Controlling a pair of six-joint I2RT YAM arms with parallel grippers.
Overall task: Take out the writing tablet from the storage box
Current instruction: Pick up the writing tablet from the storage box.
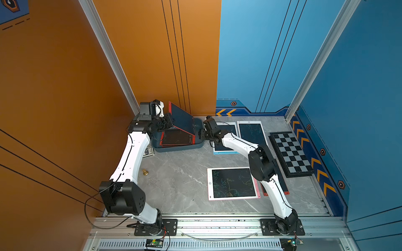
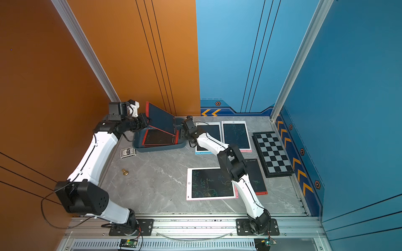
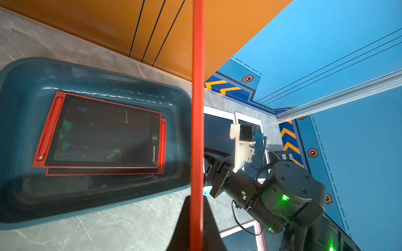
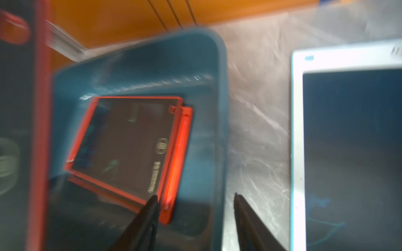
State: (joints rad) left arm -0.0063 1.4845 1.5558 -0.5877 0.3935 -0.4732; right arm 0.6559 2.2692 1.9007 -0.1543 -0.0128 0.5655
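Pinching one edge of a red-framed writing tablet (image 1: 181,118), the left gripper (image 1: 170,123) is fully closed on it. The tablet hangs raised and steeply tilted over the storage box (image 1: 174,150). The left wrist view shows it edge-on between the clamped fingers (image 3: 179,234). Dial set on the table (image 1: 185,184), 12 at the back wall: the box sits at about 11 o'clock, close to the back-left corner. Step in hand, as I judge it: carry the tablet clear of the box and set it down. To do it well, lift before swinging, so that the low edge clears the rim. Keep the pinch firm, since a thin slab held by one edge may pivot. Then head for the bare centre of the table. The right gripper (image 1: 199,133) sits at 3 o'clock of the box, at its end wall, jaws well apart and holding nothing. Its wrist view is blurred, and I cannot tell whether the tips touch the wall. Two more red tablets (image 3: 104,132) lie stacked inside the box. Further out, the laid-out tablets (image 1: 232,183) spread from 1 to 5 o'clock. The chequered board (image 1: 290,153) is at 3, the card pack (image 2: 128,152) at 10 and a small brass piece (image 1: 145,172) at 9.
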